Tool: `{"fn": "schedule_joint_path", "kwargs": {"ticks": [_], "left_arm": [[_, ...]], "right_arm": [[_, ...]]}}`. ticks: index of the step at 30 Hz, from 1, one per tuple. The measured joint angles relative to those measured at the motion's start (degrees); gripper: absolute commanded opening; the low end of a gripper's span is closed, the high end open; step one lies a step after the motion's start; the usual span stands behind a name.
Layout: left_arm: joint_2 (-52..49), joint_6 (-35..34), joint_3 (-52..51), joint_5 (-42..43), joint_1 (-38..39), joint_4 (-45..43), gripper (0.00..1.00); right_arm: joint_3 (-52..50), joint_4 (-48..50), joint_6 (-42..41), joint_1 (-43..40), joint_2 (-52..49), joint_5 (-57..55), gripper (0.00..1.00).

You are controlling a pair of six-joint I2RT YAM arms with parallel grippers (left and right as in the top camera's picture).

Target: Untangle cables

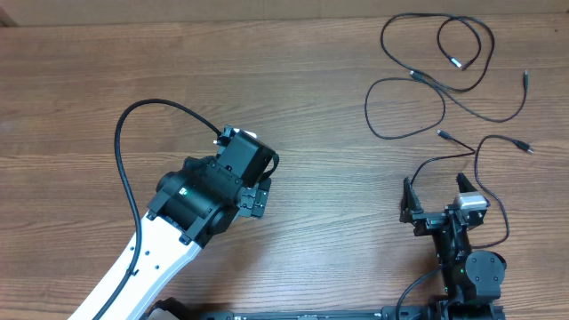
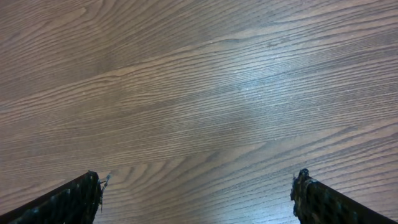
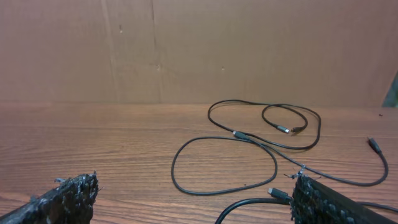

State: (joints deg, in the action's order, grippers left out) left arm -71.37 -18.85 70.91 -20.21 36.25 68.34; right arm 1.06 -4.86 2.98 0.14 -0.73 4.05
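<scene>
Black thin cables [image 1: 414, 76] loop loosely on woodgrain table [image 1: 311, 89]

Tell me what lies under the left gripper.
Only bare wooden table shows beneath the left gripper, between its open jaws; the cables lie elsewhere. From overhead, the arm covers the spot directly under it.

Several thin black flexible cables [image 1: 415, 75] with small metal-tipped plugs, lying flat in loose overlapping loops, at the far right corner of the wooden counter [image 1: 267, 80]
</scene>
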Motion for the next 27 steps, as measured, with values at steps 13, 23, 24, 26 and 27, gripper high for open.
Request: {"fn": "schedule_joint_path", "kwargs": {"ticks": [13, 23, 24, 26, 27], "left_arm": [[0.00, 0.00, 0.00, 0.00, 0.00, 0.02, 1.00], [0.00, 0.00, 0.00, 0.00, 0.00, 0.00, 1.00], [0.00, 0.00, 0.00, 0.00, 0.00, 0.00, 0.99], [0.00, 0.00, 0.00, 0.00, 0.00, 0.00, 1.00], [0.00, 0.00, 0.00, 0.00, 0.00, 0.02, 1.00]], "right_arm": [[0.00, -0.35, 0.87, -0.11, 0.00, -1.33, 1.00], [0.00, -0.39, -0.70, -0.11, 0.00, -1.57, 1.00], [0.00, -0.37, -0.85, -0.11, 0.00, -1.60, 1.00], [0.00, -0.37, -1.42, -0.11, 0.00, -1.66, 1.00], [0.00, -0.35, -1.55, -0.11, 0.00, -1.68, 1.00]]}}
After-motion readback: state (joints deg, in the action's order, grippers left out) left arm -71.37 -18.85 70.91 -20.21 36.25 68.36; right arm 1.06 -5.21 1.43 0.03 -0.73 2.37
